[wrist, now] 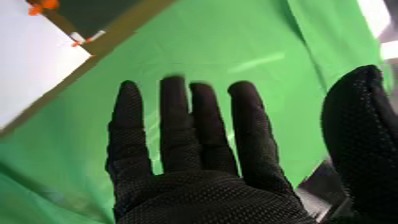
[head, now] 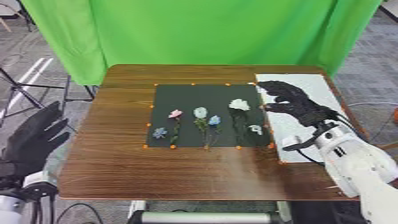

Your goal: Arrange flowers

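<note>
Holds right hand (head: 307,109) released, empty, over white sheet (head: 280,125), presumably to avoid crushing; has flowers (head: 239,104) just left of it on dark mat (head: 213,94), spaced apart, likely for single picking.

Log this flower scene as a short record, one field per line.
surface: brown wooden table
mat: dark rectangular mat, orange markers along its edges
stemmed flowers, left to right on mat: pink flower, pale greenish-white flower, blue flower, large white flower
small blooms on mat: grey-blue bloom at left, small white bloom at right
beside mat, right: flat white panel
right robot hand: open, over the panel's far part
left robot hand: open, left of the table
backdrop: green cloth
</note>
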Controlling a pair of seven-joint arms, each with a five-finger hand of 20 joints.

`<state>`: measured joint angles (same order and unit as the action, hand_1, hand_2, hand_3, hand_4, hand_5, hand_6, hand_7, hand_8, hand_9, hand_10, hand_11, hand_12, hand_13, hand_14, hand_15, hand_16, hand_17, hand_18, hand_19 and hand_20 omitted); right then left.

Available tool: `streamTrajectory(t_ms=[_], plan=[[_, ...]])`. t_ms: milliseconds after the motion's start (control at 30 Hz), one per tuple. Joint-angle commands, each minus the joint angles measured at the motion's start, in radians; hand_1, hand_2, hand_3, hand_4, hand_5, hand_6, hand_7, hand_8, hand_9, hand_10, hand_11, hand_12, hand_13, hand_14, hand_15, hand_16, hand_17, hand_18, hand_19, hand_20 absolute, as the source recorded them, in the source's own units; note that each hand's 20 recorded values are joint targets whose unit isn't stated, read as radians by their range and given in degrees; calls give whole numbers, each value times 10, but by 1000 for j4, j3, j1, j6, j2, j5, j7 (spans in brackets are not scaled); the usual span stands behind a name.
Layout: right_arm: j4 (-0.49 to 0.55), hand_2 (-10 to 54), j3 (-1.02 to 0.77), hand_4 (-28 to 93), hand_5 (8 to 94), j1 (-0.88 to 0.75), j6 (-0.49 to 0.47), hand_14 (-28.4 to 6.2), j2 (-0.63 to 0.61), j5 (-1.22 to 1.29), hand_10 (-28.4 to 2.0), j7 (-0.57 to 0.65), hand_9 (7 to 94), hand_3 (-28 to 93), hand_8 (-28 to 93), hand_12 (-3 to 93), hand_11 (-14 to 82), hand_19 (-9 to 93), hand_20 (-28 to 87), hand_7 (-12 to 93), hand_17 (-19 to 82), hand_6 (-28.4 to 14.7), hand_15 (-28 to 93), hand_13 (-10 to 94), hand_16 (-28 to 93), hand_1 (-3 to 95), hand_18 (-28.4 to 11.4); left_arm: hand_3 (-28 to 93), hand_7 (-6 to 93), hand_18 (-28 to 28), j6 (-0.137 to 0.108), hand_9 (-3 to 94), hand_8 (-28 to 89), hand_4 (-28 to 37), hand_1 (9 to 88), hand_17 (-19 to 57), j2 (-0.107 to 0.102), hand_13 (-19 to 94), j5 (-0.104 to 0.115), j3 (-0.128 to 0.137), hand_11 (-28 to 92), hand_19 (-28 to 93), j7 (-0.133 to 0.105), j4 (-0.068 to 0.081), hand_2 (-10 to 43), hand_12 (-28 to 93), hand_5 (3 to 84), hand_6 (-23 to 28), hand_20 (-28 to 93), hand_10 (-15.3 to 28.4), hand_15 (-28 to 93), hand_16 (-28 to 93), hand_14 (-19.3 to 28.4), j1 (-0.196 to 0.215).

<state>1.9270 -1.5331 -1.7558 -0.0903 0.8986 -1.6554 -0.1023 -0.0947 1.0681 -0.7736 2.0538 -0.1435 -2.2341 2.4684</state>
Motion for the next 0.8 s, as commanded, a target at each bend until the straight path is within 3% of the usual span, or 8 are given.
streamTrajectory(t_ms=[33,133,233,400,633,800], plan=[[-12,-27,-106,-247,276,-73,-95,-119,118,839,-123,-25,281,838,-86,249,14,337,236,135,33,-32,0,218,370,120,-205,685,191,186,-10,155,-96,-282,236,-133,14,112,11,-28,100,342,-20,-28,-41,216,210,7,94,83,111,89,106,-44],[-11,-34,-142,-256,245,-110,-152,-122,169,862,-119,17,247,807,-72,247,-11,274,193,93,-9,-34,-44,176,361,98,-214,657,183,191,15,142,-97,-282,236,-139,23,103,14,-40,73,330,-14,-27,-46,214,199,6,85,77,81,91,105,-55],[-4,-39,-181,-259,222,-145,-190,-127,233,835,-115,57,218,788,-57,237,-27,260,153,65,-45,-36,-80,151,351,90,-221,621,168,199,64,132,-90,-283,238,-151,46,92,12,-24,45,321,9,-32,-52,229,185,4,77,72,45,103,106,-47],[30,-39,-253,-259,218,-200,-248,-128,339,796,-110,101,212,779,-53,228,-32,251,129,51,-71,-34,-99,139,342,82,-218,605,153,213,113,120,-79,-283,232,-169,58,82,21,-3,-2,317,14,-43,-61,262,163,2,64,67,-1,121,110,-39],[51,-44,-253,-251,226,-237,-199,-125,365,774,-112,77,214,778,-50,227,-28,264,125,47,-86,-34,-100,136,349,85,-211,611,149,213,113,122,-74,-283,225,-177,69,80,15,-28,-23,317,30,-32,-64,285,161,3,57,68,-14,131,110,-55],[58,-51,-243,-248,244,-248,-155,-116,372,789,-110,55,230,785,-51,233,-18,274,131,59,-82,-25,-85,152,364,92,-203,641,151,205,117,129,-74,-283,207,-179,85,79,14,-25,-13,311,37,-31,-68,295,167,6,61,72,-11,142,104,-56]])
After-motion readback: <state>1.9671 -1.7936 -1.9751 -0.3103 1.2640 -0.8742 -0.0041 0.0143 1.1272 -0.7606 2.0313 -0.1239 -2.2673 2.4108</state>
